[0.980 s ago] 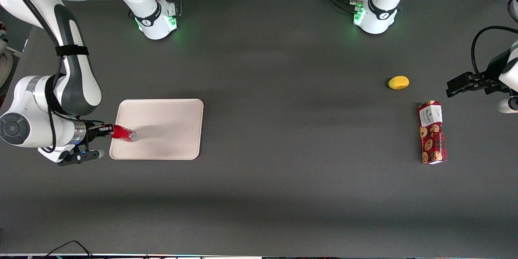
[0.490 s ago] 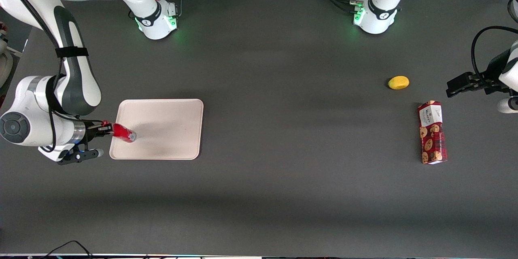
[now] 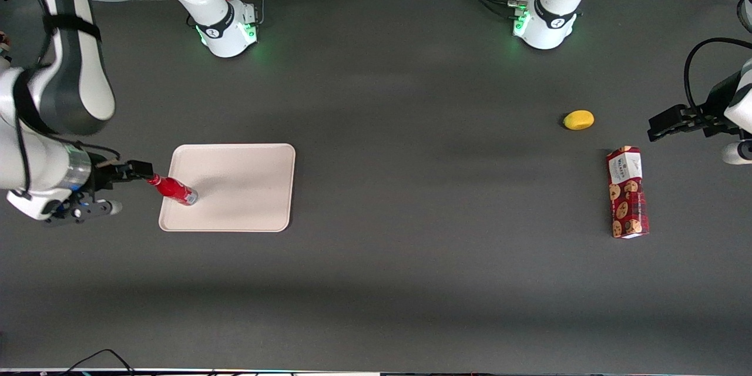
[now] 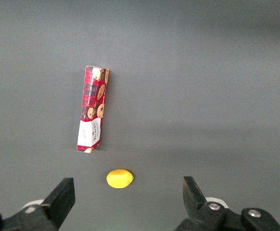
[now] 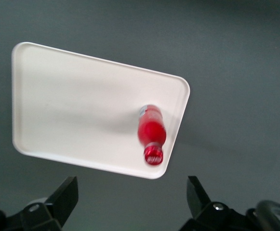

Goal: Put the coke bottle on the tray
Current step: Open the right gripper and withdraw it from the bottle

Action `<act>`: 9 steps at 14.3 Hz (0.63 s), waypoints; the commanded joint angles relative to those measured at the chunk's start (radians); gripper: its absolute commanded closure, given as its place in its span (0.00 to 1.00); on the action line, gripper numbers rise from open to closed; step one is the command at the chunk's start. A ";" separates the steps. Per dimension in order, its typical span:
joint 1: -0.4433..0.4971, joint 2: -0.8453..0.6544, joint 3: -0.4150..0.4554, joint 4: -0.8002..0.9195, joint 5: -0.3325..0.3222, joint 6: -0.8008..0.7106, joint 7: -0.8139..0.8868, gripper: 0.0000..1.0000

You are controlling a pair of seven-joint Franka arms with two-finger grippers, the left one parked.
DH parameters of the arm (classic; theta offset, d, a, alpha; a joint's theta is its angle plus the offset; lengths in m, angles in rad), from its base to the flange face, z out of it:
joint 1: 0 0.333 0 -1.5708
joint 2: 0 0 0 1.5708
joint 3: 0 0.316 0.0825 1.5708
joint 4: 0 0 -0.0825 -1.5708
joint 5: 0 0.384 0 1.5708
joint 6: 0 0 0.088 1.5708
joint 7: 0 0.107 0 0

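The coke bottle (image 3: 174,189) is a slim red bottle with a red cap. It stands on the cream-white tray (image 3: 247,188), close to the tray's edge at the working arm's end. In the right wrist view the bottle (image 5: 151,132) stands on the tray (image 5: 72,110) near a rounded corner. My gripper (image 3: 138,169) is open and empty. It is raised and drawn back from the bottle, just off the tray's edge; its fingertip (image 5: 67,195) shows over the bare table.
A red patterned cookie box (image 3: 627,192) and a yellow lemon-like object (image 3: 578,120) lie toward the parked arm's end of the table. Both also show in the left wrist view, the box (image 4: 93,109) and the yellow object (image 4: 119,178). Two robot bases (image 3: 226,26) stand farthest from the front camera.
The gripper let go of the bottle and pulled up and away from the tray. The bottle stays standing on the tray.
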 commanded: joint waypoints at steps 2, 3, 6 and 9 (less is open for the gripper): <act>0.007 -0.168 0.044 -0.044 0.013 -0.126 0.103 0.00; 0.005 -0.223 0.050 -0.072 0.014 -0.153 0.112 0.00; 0.005 -0.404 0.062 -0.210 0.016 -0.168 0.150 0.00; 0.002 -0.452 0.061 -0.239 0.017 -0.173 0.172 0.00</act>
